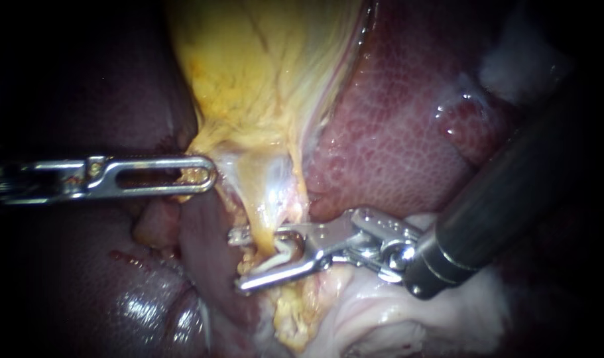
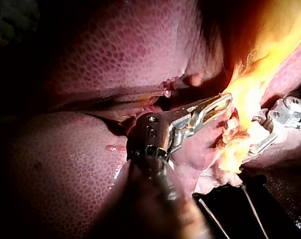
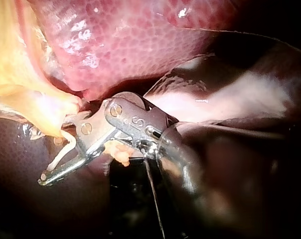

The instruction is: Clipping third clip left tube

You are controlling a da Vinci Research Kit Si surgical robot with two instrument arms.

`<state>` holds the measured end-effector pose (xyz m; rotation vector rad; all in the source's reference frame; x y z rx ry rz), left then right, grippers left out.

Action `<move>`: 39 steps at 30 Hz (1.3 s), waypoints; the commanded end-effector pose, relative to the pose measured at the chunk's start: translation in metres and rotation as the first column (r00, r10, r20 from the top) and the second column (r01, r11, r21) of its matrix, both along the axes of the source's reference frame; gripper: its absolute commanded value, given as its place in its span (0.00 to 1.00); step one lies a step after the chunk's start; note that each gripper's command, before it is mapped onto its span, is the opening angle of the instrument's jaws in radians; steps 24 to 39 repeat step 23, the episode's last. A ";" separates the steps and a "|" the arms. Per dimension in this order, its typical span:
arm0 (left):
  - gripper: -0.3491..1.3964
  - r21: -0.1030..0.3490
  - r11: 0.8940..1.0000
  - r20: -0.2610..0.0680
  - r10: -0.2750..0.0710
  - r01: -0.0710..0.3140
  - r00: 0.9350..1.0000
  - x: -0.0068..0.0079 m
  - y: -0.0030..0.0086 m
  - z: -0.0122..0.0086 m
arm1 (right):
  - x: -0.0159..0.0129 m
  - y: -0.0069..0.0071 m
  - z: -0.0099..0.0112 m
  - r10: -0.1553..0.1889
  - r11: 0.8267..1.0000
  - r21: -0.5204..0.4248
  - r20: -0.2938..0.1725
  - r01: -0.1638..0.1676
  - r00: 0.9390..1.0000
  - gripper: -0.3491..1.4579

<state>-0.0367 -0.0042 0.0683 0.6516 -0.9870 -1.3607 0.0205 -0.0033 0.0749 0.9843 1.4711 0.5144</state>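
Observation:
The yellow gallbladder (image 1: 262, 66) narrows downward into a pale tube (image 1: 270, 205). My right instrument (image 1: 237, 262) comes in from the right, its two jaws open and standing one on each side of the tube. A small white clip (image 1: 285, 252) shows in the gap between them. In the right wrist view the same jaws (image 3: 56, 149) straddle the yellow strand, the upper one partly hidden behind it. My left instrument (image 1: 209, 174) lies level from the left, its slotted jaws shut on the yellow edge of the gallbladder's base. The left wrist view shows that hold (image 2: 225, 102).
Dark red liver (image 1: 394, 132) lies to the right of the gallbladder and also fills the left and lower left. Pale whitish tissue (image 1: 381, 318) sits under my right instrument's shaft. A white patch (image 1: 514, 66) shows at the upper right.

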 end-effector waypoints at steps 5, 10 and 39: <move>0.00 0.000 1.000 0.002 0.002 -0.002 1.000 -0.0001 -0.0001 0.0001 | -0.0008 0.0003 -0.0002 -0.038 0.996 0.083 -0.007 0.039 0.999 0.28; 0.00 0.000 1.000 0.002 0.002 -0.002 1.000 -0.0001 -0.0001 0.0001 | -0.0014 0.0003 0.0002 -0.081 0.993 0.083 0.026 0.079 0.996 0.00; 0.00 0.000 1.000 0.001 0.002 -0.002 1.000 -0.0002 -0.0001 0.0001 | -0.0017 0.0005 0.0010 -0.081 0.994 0.082 0.027 0.079 0.996 0.00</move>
